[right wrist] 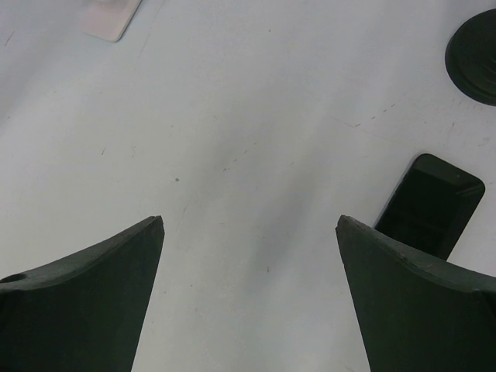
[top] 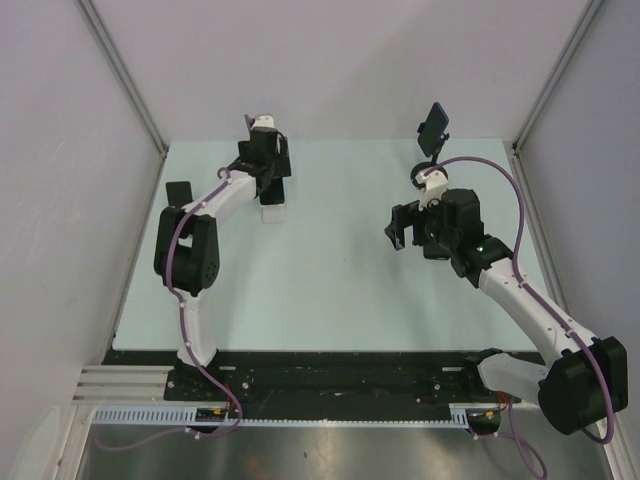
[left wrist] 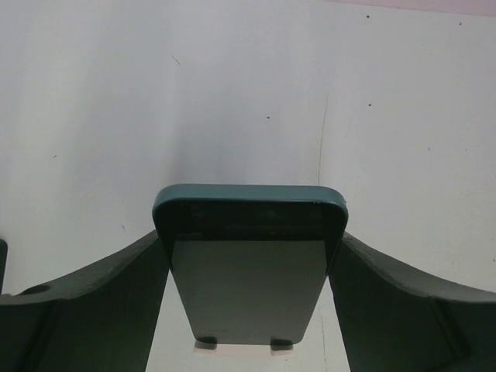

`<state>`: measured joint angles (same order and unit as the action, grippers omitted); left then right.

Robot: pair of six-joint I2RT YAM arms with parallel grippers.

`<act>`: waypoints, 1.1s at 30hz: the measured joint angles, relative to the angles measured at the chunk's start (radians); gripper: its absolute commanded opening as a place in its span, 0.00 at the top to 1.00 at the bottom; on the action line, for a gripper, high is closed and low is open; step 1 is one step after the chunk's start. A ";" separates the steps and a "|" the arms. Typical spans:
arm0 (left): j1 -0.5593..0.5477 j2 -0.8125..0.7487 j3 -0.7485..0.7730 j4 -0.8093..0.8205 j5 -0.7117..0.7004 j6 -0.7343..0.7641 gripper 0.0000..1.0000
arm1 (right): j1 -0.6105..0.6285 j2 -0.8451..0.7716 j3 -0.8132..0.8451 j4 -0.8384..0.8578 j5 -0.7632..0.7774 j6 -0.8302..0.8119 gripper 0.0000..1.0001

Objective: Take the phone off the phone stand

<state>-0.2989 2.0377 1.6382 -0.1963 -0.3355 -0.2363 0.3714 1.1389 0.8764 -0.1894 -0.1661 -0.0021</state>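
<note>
Left gripper [left wrist: 248, 232] over white stand [top: 272, 212], left of centre, toward back of table. Phone [left wrist: 248, 294] in stand, bottom edge in two hooks, long axis running up, top toward wrist camera. Jaws closing to phone's width, finger on each long edge; we judge grip not yet made. Coming move: lift along long axis, clear hooks. Right gripper [right wrist: 249, 232] spread wide, empty, well apart. Far right, what looks like second phone [top: 434, 126].

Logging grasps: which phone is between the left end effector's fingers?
The phone on the white stand; a second phone stands raised at far right, a third phone lies flat.
</note>
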 measured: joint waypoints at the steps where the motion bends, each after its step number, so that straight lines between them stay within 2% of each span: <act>1: 0.000 0.001 0.000 0.000 0.002 -0.002 0.33 | 0.000 0.000 0.000 0.000 0.000 -0.001 0.00; 3: 0.000 0.001 0.000 0.000 0.003 -0.010 0.46 | 0.000 0.000 0.000 0.000 0.000 -0.003 0.00; 5: 0.000 0.001 0.000 0.000 0.006 -0.016 0.52 | 0.000 0.000 0.000 0.000 -0.001 -0.003 0.00; 6: 0.000 0.001 0.000 0.000 0.006 -0.018 0.58 | 0.000 0.000 0.000 0.000 -0.002 -0.004 0.00; 10: 0.000 0.000 0.000 0.000 0.007 -0.027 0.74 | 0.000 0.000 0.000 0.000 -0.008 -0.007 0.00; 16: 0.000 -0.023 -0.016 -0.003 0.009 -0.052 0.85 | 0.000 0.000 0.000 0.001 -0.008 -0.001 0.00; 26: 0.000 -0.193 -0.074 -0.039 0.039 -0.117 0.98 | 0.000 0.000 -0.002 0.014 -0.032 0.052 0.00; 33: -0.002 -0.350 -0.163 -0.046 0.171 -0.216 1.00 | 0.040 0.004 -0.002 0.076 -0.122 0.113 0.01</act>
<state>-0.3004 1.6878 1.4754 -0.2424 -0.1642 -0.4522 0.4114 1.1427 0.8745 -0.1135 -0.2878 0.1112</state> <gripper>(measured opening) 0.753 0.995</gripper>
